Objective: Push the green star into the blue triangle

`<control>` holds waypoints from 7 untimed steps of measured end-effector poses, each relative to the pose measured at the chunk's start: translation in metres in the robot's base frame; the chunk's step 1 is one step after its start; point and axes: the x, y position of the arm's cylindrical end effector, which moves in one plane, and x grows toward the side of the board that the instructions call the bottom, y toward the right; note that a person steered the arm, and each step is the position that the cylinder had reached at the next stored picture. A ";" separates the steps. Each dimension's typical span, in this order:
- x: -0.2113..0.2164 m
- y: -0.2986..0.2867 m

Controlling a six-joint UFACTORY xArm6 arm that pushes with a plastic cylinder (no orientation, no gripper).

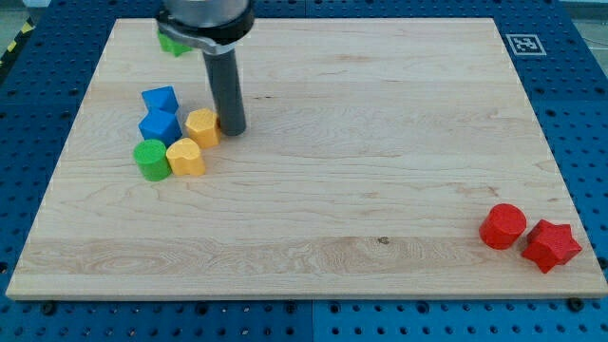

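Camera view: my tip (231,129), a bare gripperless rod holding nothing, touches the yellow block (202,125) beside the blue triangle (160,98), well apart from the half-hidden green star (171,44), probably not yet lined up.

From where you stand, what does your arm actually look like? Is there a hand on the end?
No hand. What shows is a dark, glossy round housing at the view's top, cut off by the frame, with a pale band around its lower edge. Below it hangs a straight, smooth dark grey rod. My tip is its plain blunt end. No end effector, cables or markings show.
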 end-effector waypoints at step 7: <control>-0.153 -0.181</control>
